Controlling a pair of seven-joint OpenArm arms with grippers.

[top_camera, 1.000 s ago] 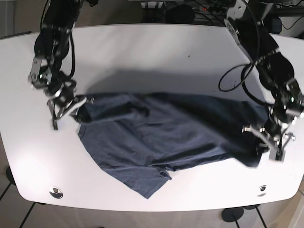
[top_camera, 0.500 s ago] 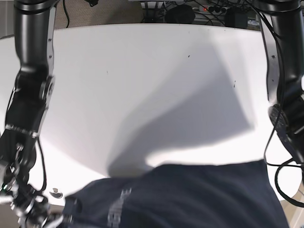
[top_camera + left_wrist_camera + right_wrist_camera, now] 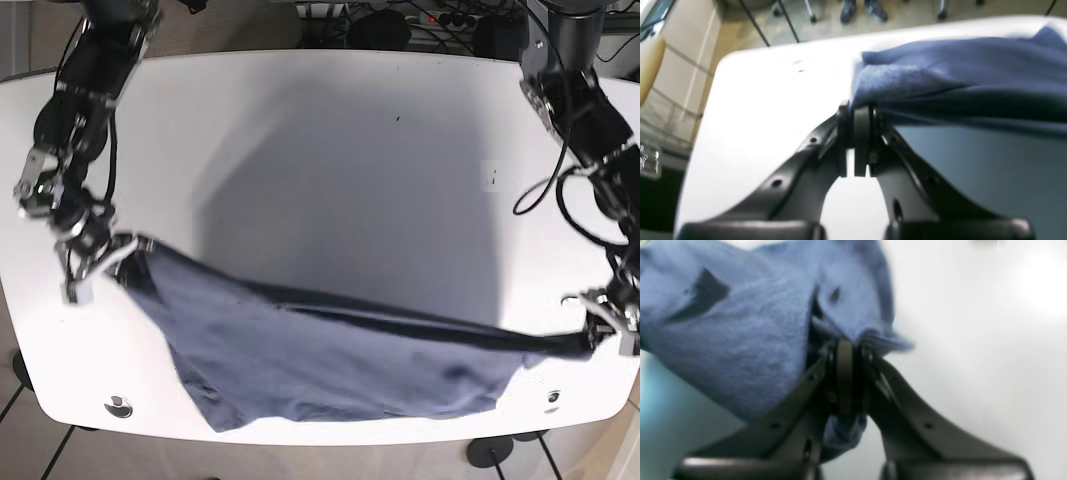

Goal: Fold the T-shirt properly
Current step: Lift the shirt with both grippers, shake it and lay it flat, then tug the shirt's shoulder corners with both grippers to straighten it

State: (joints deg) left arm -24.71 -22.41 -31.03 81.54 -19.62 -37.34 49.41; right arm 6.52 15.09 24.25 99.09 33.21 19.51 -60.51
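The dark blue T-shirt [image 3: 330, 360] hangs stretched between my two grippers over the front of the white table [image 3: 330, 150]. My right gripper [image 3: 105, 258], at the base view's left, is shut on one corner of the shirt [image 3: 750, 340]. My left gripper [image 3: 600, 325], at the base view's right, is shut on the opposite corner of the shirt [image 3: 940, 76]. The cloth sags between them, and its lower part drapes toward the table's front edge. In both wrist views the jaws are pressed together on blue fabric.
Two round metal fittings [image 3: 118, 406] [image 3: 552, 398] sit near the table's front corners. Cables and dark equipment [image 3: 400, 20] lie behind the far edge. Chair legs and floor [image 3: 857, 10] show beyond the table in the left wrist view.
The shirt went from hanging between my grippers, to being lifted up close to the camera, to hanging stretched low over the table's front. Both arms have swung outward and toward the front edge.
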